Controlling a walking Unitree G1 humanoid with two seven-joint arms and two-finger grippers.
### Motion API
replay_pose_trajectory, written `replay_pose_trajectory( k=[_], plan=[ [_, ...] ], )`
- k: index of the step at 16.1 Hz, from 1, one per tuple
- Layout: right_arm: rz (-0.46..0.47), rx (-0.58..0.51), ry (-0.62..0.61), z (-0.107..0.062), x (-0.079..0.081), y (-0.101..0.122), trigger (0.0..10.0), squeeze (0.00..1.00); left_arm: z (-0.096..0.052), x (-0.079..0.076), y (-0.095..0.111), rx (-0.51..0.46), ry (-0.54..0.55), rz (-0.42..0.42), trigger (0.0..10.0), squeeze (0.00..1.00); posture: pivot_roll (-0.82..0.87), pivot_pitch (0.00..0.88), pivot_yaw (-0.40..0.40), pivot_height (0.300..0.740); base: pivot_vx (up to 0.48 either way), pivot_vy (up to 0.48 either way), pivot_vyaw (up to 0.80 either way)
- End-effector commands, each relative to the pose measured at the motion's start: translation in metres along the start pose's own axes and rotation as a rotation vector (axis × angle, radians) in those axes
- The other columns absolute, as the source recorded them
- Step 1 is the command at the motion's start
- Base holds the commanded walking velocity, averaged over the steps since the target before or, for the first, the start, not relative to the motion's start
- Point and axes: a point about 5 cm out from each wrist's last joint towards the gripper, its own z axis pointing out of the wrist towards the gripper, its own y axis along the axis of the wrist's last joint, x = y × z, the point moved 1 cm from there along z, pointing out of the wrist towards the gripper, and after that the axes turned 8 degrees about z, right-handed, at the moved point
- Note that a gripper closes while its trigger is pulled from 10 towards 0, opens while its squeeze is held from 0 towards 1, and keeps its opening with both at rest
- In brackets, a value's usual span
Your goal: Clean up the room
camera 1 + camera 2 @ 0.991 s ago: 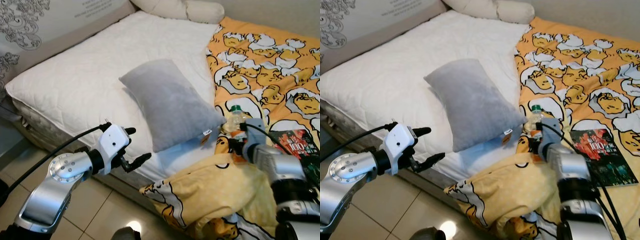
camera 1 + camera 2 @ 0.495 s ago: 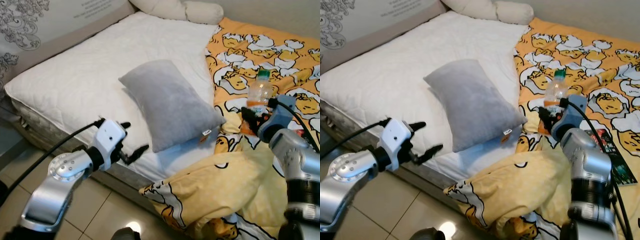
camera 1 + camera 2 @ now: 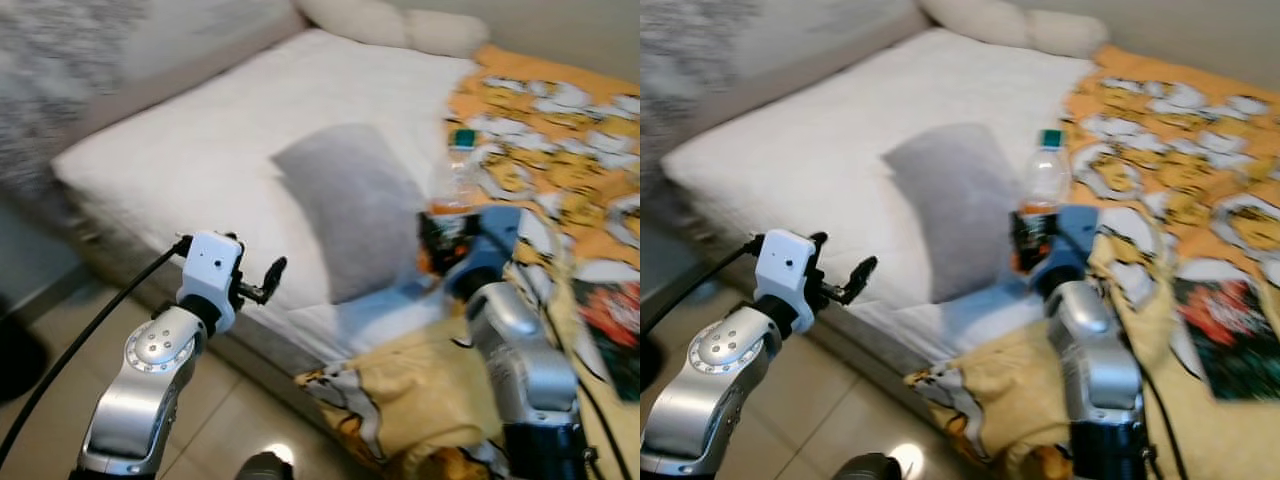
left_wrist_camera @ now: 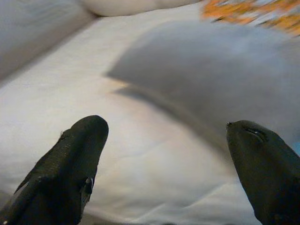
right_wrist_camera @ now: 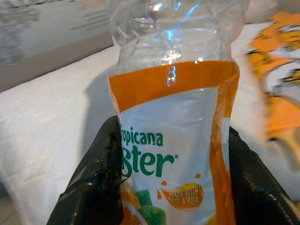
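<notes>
We stood at the foot corner of a low bed [image 3: 200, 150] with a white quilted mattress, its edge dropping to a floor of pale glossy tiles [image 3: 60, 390] that caught a bright spot of light. The head views were blurred. A light wall panel ran behind the bed on our left, and two cream bolster pillows [image 3: 400, 22] lay at the far end. A soft grey rectangular pillow [image 3: 350, 205] lay slantwise on the bare mattress. An orange and yellow cartoon-print blanket [image 3: 1200, 140] covered our right half of the bed, its near corner spilling over the mattress edge toward the floor. On that blanket, to our right, lay a dark book with a red cover picture [image 3: 1225, 335].

Our right end effector [image 3: 1033, 238] was raised above the blanket's edge beside the grey pillow, its two black fingers [image 5: 96, 187] closed around the lower body of a clear plastic drink bottle with an orange label and green cap [image 3: 1043, 185]. The bottle stood upright in the grip, clear of the bed; we could not tell whether it held any liquid.

Our left end effector [image 3: 262, 283] hovered just off the near edge of the mattress, pointing toward the grey pillow, its fingers [image 4: 70, 159] spread wide apart and holding nothing.
</notes>
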Motion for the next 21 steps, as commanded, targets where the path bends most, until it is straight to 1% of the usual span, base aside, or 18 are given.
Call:
replay_pose_trajectory(
  k=[1, 2, 3, 4, 6, 7, 8, 9, 10, 12, 13, 14, 15, 19, 20, 21],
  plan=[
    [0.021, 0.015, 0.007, -0.006, 0.005, -0.006, 10.0, 0.00, 0.001, 0.007, -0.007, 0.045, 0.071, 0.021, 10.0, 0.09, 0.05, 0.000, 0.047, 0.740, 0.000, 0.000, 0.80],
    [0.044, 0.026, 0.019, -0.009, 0.009, -0.011, 10.0, 0.00, 0.001, 0.012, -0.009, 0.050, 0.116, 0.009, 10.0, 0.10, 0.05, 0.000, 0.040, 0.740, 0.000, 0.000, 0.80],
    [0.070, 0.033, 0.024, -0.010, 0.010, -0.016, 10.0, 0.00, 0.001, 0.015, -0.008, 0.053, 0.134, 0.007, 10.0, 0.10, 0.05, 0.000, 0.027, 0.740, 0.000, 0.000, 0.80],
    [0.074, 0.053, 0.017, -0.008, 0.010, -0.023, 10.0, 0.00, 0.000, 0.016, -0.009, 0.050, 0.151, -0.002, 10.0, 0.10, 0.06, 0.000, 0.018, 0.740, 0.000, 0.000, 0.80],
    [0.064, 0.060, 0.027, -0.007, 0.012, -0.025, 10.0, 0.00, -0.001, 0.014, -0.009, 0.051, 0.162, -0.008, 10.0, 0.10, 0.07, 0.000, 0.011, 0.740, 0.000, 0.000, 0.80],
    [0.062, 0.059, 0.030, -0.007, 0.014, -0.024, 10.0, 0.00, -0.002, 0.010, -0.008, 0.041, 0.153, -0.012, 10.0, 0.09, 0.08, 0.000, 0.003, 0.740, 0.000, 0.000, 0.80],
    [-0.018, 0.038, -0.013, -0.005, 0.009, -0.022, 10.0, 0.00, -0.002, 0.009, -0.010, 0.048, 0.150, 0.005, 10.0, 0.09, 0.08, 0.000, 0.003, 0.740, 0.000, 0.000, 0.80],
    [-0.156, -0.012, -0.040, -0.005, 0.006, -0.016, 10.0, 0.00, -0.002, 0.011, -0.012, 0.052, 0.164, 0.005, 10.0, 0.09, 0.08, 0.000, 0.013, 0.740, 0.000, 0.000, 0.80],
    [-0.166, -0.019, -0.043, -0.006, 0.005, -0.015, 10.0, 0.00, 0.000, 0.012, -0.011, 0.049, 0.168, -0.010, 10.0, 0.09, 0.08, 0.000, 0.013, 0.740, 0.000, 0.000, 0.64],
    [-0.118, 0.009, -0.054, -0.008, 0.001, -0.017, 10.0, 0.00, 0.002, 0.011, -0.010, 0.046, 0.159, -0.011, 10.0, 0.09, 0.07, 0.000, 0.022, 0.740, 0.000, 0.000, 0.69],
    [-0.075, 0.004, -0.057, -0.008, 0.000, -0.016, 10.0, 0.00, 0.003, 0.010, -0.010, 0.044, 0.160, -0.012, 10.0, 0.09, 0.06, 0.000, 0.023, 0.740, 0.000, 0.000, 0.71],
    [0.074, -0.035, -0.049, -0.008, 0.002, -0.011, 10.0, 0.00, 0.004, 0.010, -0.009, 0.039, 0.163, -0.014, 10.0, 0.09, 0.06, 0.000, 0.022, 0.740, 0.000, 0.000, 0.63],
    [0.084, -0.033, -0.065, -0.007, 0.000, -0.012, 10.0, 0.00, 0.005, 0.010, -0.009, 0.037, 0.165, -0.018, 10.0, 0.09, 0.06, 0.000, 0.019, 0.740, 0.000, 0.000, 0.74],
    [-0.003, -0.020, -0.074, -0.004, 0.000, -0.013, 10.0, 0.00, 0.006, 0.008, -0.009, 0.032, 0.169, -0.023, 10.0, 0.09, 0.06, 0.000, 0.002, 0.740, 0.000, 0.000, 0.70],
    [-0.033, -0.025, -0.071, -0.004, -0.001, -0.012, 10.0, 0.00, 0.007, 0.008, -0.009, 0.031, 0.169, -0.023, 10.0, 0.09, 0.07, 0.000, -0.001, 0.740, 0.000, 0.000, 0.72],
    [-0.086, -0.018, -0.072, -0.001, -0.001, -0.013, 10.0, 0.00, 0.007, 0.006, -0.009, 0.029, 0.169, -0.025, 10.0, 0.09, 0.07, 0.000, -0.007, 0.740, 0.000, 0.000, 0.74]
  ],
)
